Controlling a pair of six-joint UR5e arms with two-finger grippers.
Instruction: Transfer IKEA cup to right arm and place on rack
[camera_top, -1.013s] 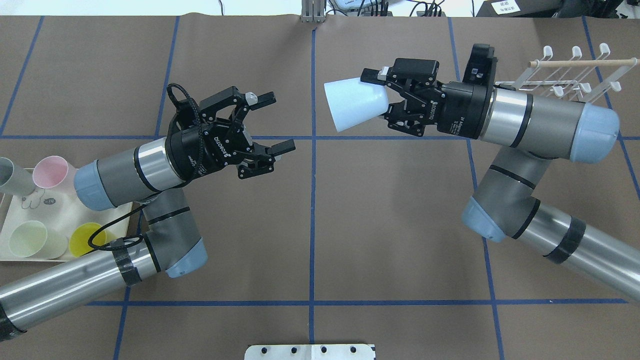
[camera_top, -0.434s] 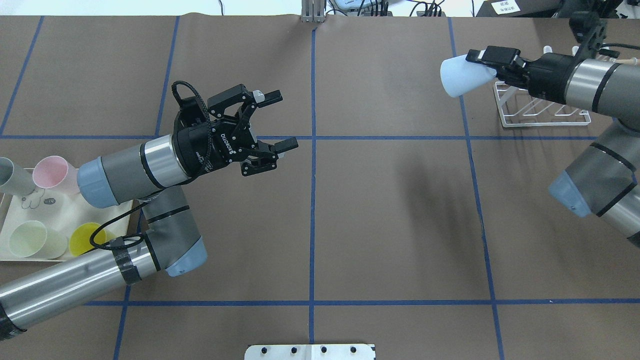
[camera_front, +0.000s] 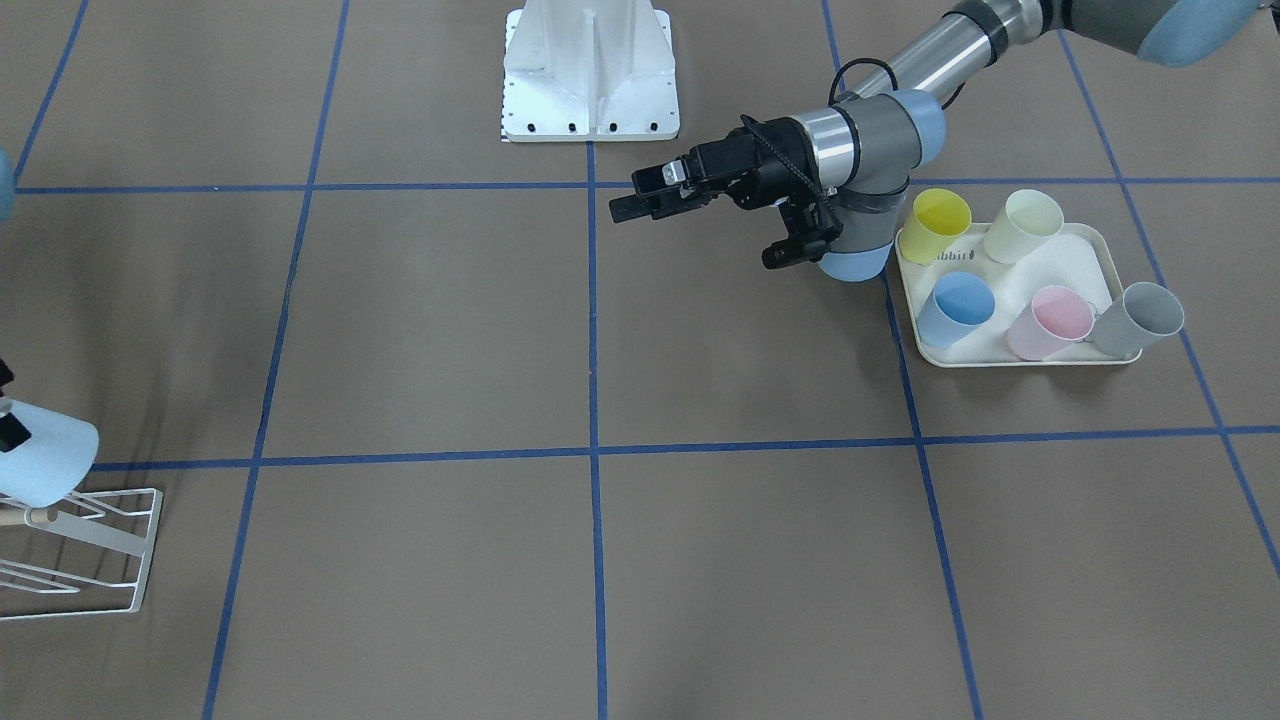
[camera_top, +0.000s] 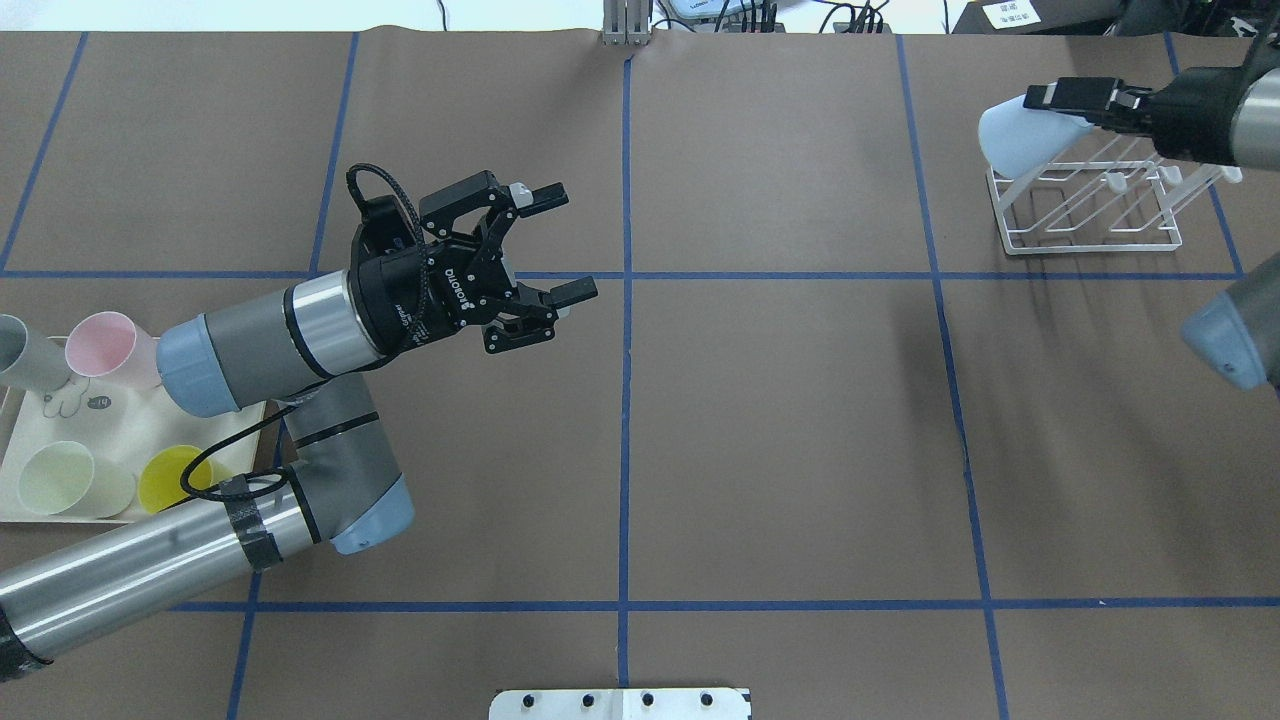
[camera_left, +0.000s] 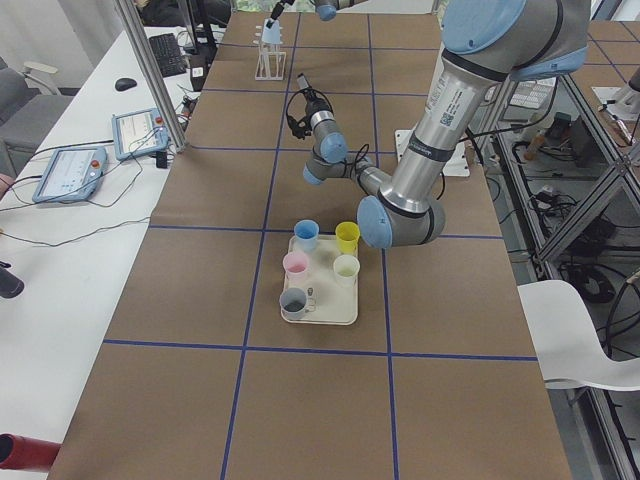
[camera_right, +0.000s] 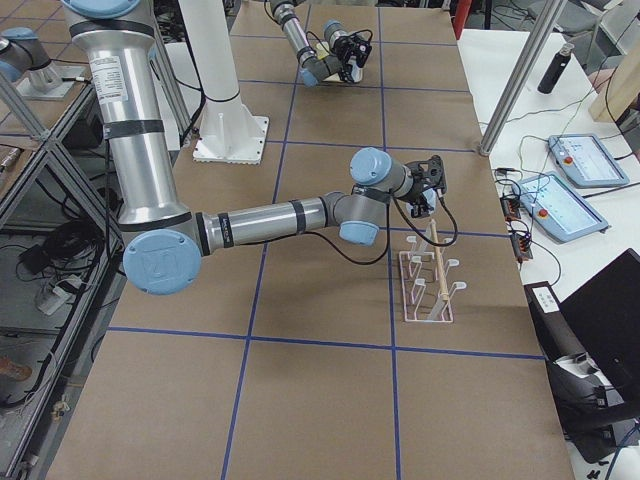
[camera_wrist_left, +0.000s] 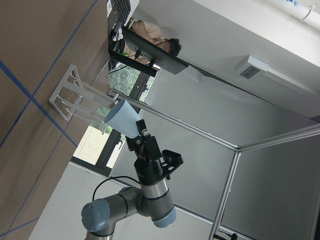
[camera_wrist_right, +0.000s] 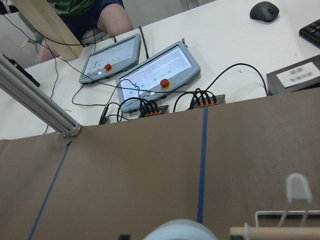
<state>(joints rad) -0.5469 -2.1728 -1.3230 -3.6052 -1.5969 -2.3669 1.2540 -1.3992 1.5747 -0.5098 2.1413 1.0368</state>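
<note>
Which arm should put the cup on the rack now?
The right. The right hand grips the pale blue cup just over the end of the rack. The left hand is open and empty near the middle of the table, far from the rack.

Overhead, the right gripper (camera_top: 1048, 112) shows one finger across the cup (camera_top: 1012, 145). The other finger is hidden, and the right edge cuts off its arm. The left arm (camera_top: 250, 345) covers the blue cup (camera_front: 957, 305) on the tray (camera_top: 115, 435). The front view's edge cuts the rack (camera_front: 100, 539) and nearly all of that gripper. From the table's left end, cup and rack are too small to separate.
</note>
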